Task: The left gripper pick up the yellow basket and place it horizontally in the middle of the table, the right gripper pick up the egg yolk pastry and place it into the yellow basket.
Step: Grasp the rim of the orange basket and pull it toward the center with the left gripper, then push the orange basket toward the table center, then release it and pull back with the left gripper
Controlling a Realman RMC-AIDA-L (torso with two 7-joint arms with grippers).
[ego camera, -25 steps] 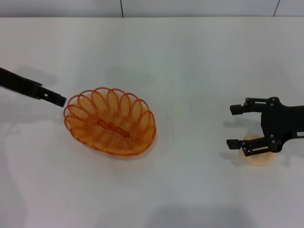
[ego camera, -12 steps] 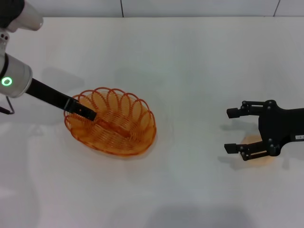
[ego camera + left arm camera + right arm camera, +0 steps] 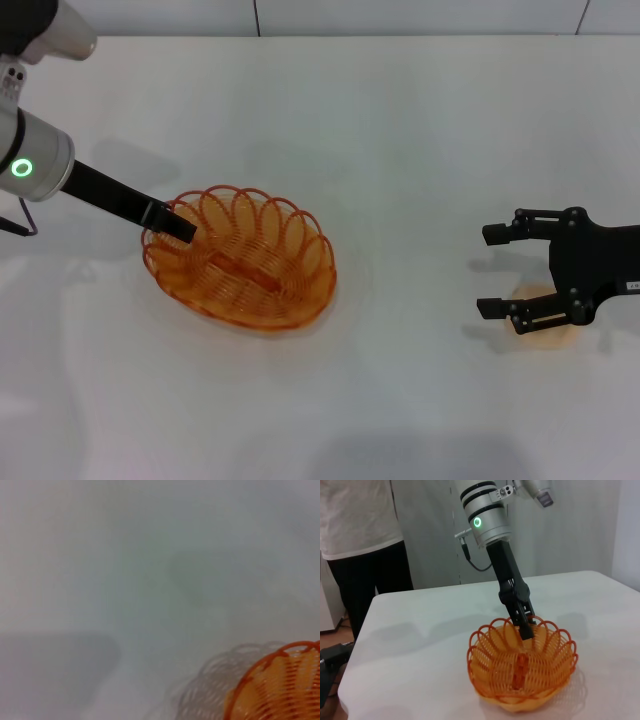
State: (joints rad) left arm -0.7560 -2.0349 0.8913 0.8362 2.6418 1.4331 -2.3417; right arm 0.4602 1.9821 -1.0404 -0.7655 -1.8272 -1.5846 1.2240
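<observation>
Reaching in from the robot's left, the left gripper (image 3: 180, 226) has its tip at the far-left rim of the yellow basket (image 3: 240, 256), at the looped edge. In the right wrist view the same gripper (image 3: 525, 625) comes down steeply onto the rim loops, and its fingers are closing on the wire edge there, though the contact itself is partly masked by the loops. The arm's silver-white segment with the green light (image 3: 22, 168) sits at the left edge of the head view.

The basket rests on the white worktop (image 3: 400, 130), left of centre, with its long axis running diagonally from upper left to lower right. Its interior holds nothing. In the left wrist view only a portion of the basket's rim (image 3: 280, 680) shows, with bare worktop around it.

The right gripper (image 3: 500, 270) is well apart from the basket, on the right side of the worktop. Its fingers are spread wide, pointing toward the basket, one finger farther from the robot and one nearer. The egg yolk pastry (image 3: 545, 322) lies on the worktop directly under the nearer finger and is largely hidden by it. The fingers are not closed on the pastry.

A person in a white top (image 3: 360, 515) stands beyond the worktop.
</observation>
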